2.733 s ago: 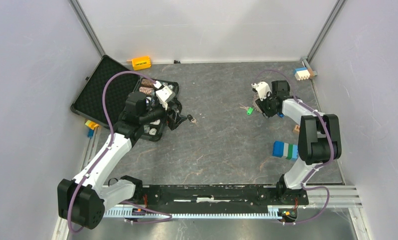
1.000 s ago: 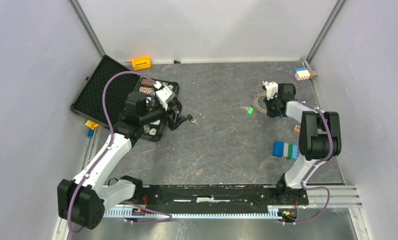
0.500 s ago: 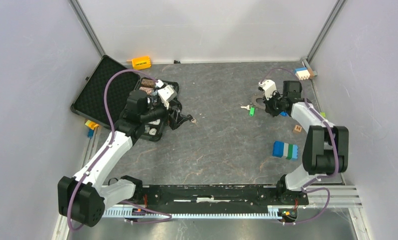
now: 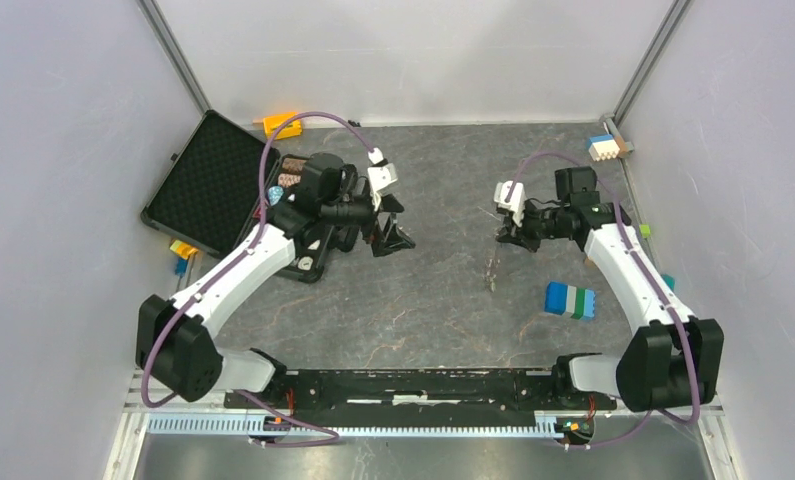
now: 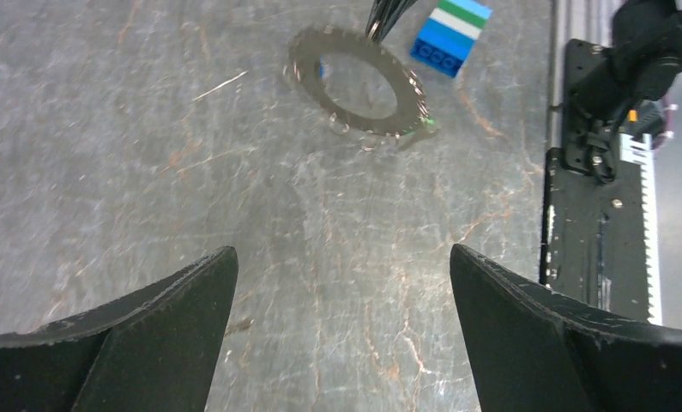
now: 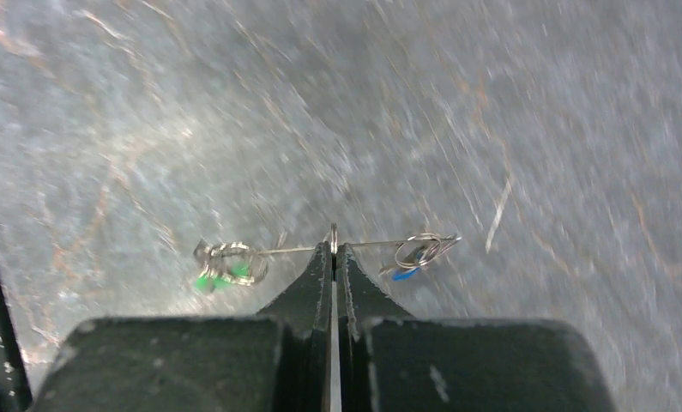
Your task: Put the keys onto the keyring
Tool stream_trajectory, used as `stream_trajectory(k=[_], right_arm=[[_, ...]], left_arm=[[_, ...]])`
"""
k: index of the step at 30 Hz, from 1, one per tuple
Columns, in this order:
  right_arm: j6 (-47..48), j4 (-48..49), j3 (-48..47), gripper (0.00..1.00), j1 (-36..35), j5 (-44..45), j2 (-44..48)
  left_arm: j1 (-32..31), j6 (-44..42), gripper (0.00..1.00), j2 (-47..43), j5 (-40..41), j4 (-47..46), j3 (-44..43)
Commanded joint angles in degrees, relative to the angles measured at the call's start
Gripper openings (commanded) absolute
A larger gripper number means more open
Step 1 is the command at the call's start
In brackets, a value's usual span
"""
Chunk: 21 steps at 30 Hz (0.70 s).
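Observation:
My right gripper (image 6: pixel 334 249) is shut on the rim of the keyring, seen edge-on as a thin line. The green key (image 6: pixel 221 270) hangs from it on the left, the blue key (image 6: pixel 410 270) on the right. In the top view the right gripper (image 4: pixel 503 236) is above mid-table. The left wrist view shows the toothed keyring (image 5: pixel 359 81) held above the floor, with the green key (image 5: pixel 423 129) at its lower edge. My left gripper (image 5: pixel 341 251) is open and empty, facing the ring from the left (image 4: pixel 391 240). The black key is not visible.
An open black case (image 4: pixel 208 170) with poker chips (image 4: pixel 293 172) lies at the back left. A blue, green and white block (image 4: pixel 570 300) sits front right, also in the left wrist view (image 5: pixel 450 34). An orange block (image 4: pixel 281 123) and a white-blue block (image 4: pixel 603 147) lie by the back wall.
My right gripper has lifted the keyring with the green and blue keys and swung it left toward mid-table. My left arm has moved from the case toward the centre.

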<state>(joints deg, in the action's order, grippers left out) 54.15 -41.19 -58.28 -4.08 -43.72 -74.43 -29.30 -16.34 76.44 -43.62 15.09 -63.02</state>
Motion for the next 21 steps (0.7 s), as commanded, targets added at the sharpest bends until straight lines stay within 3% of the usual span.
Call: stream_trajectory(k=[1,6,10,17,21], right_arm=[[1.2,0.8,-1.1,0.0,-4.1,-9.8,3.7],[0.6,2.9,-1.3,0.0,-7.1,-15.4,4.1],[2.3,2.7,-1.1,0.0,-10.4,-19.2,3.4],[5.7,1.7,-0.7,0.0,-17.3,-20.9,3.3],[2.7,6.5,0.7,0.0,-19.8,-20.6,5.2]], left_arm=[[-2.2,1.9,0.99,2.8,-8.1,-5.1,-3.1],[-4.1,5.8,0.84,9.8,-10.5,-2.7,-10.8],[-4.9,6.1,0.82,11.9,-13.5,-0.3,-13.5],[-7.5,-8.6,0.74,12.6,-16.4,13.4,-16.1],[-8.9,-12.4,0.62,11.1,-17.4,15.1,-14.6]])
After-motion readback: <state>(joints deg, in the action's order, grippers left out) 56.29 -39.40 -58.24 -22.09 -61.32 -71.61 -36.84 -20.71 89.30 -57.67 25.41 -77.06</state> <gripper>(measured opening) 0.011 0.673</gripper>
